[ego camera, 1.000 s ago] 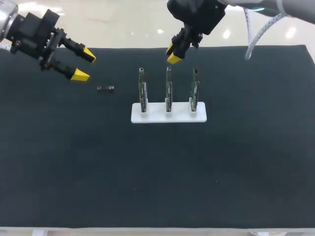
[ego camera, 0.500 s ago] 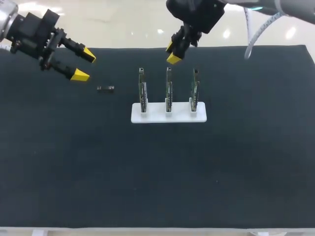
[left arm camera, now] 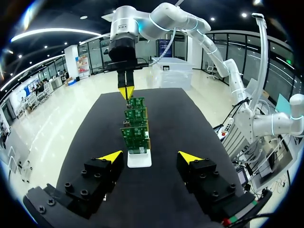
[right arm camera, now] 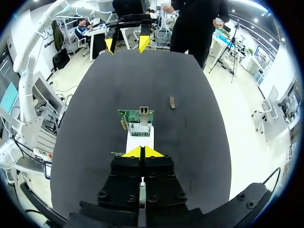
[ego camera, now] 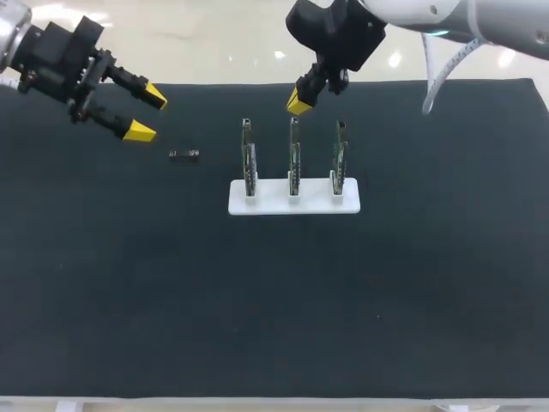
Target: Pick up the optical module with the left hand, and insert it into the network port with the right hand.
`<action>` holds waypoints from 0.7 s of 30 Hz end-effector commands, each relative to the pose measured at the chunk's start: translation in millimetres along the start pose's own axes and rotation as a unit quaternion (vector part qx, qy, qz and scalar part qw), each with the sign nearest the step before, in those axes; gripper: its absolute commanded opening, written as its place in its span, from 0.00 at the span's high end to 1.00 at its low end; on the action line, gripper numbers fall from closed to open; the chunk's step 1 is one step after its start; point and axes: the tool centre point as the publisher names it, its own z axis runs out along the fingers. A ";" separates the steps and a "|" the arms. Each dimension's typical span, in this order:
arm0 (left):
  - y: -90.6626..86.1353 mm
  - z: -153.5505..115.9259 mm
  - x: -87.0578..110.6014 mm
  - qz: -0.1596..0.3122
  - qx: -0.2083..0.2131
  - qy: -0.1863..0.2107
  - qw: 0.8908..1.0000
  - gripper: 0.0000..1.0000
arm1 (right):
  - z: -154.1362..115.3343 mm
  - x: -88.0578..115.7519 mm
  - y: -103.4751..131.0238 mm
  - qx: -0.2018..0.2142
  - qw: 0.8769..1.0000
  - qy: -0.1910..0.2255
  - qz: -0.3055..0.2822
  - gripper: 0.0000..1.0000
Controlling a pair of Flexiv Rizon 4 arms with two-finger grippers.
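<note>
So, using the white stand (ego camera: 294, 197) as the reference: it sits on the black mat (ego camera: 274, 300) with three green circuit boards standing upright in it, side by side in a row, left board (ego camera: 248, 159), middle board (ego camera: 294, 154), right board (ego camera: 340, 154). In the right wrist view the boards line up one behind another, and the farthest one carries a metal network port (right arm camera: 144, 112) at its upper edge.

The optical module (ego camera: 184, 155) is lying flat on the mat off the stand's left end, apart from it and a bit toward the far side. Its long axis runs parallel to the row of boards, so one short end points at the stand and the other points away. It's too small to tell which end is the plug end. Nothing is touching it.

The left gripper (ego camera: 147, 112) hangs in the air farther out from the stand than the module, beyond it and toward the mat's far edge. Its fingers are spread wide with nothing between them. From its wrist camera the stand sits straight ahead, framed between the two yellow tips.

The right gripper (ego camera: 299, 103) is up over the far side of the stand, roughly in line with the middle board and clear of it. Its yellow tips are pressed together and it's carrying nothing.
</note>
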 end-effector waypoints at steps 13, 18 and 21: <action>0.6 0.2 -0.4 -0.001 0.001 0.002 1.000 0.00 | 7.7 8.7 4.5 -0.002 1.000 -0.005 0.004 1.00; 0.6 0.2 -0.4 -0.001 0.001 0.002 1.000 0.00 | 10.1 10.8 5.1 -0.003 1.000 -0.007 0.006 1.00; 0.6 0.2 -0.4 -0.001 0.001 0.002 1.000 0.00 | 12.3 12.2 5.7 -0.002 1.000 -0.008 0.006 1.00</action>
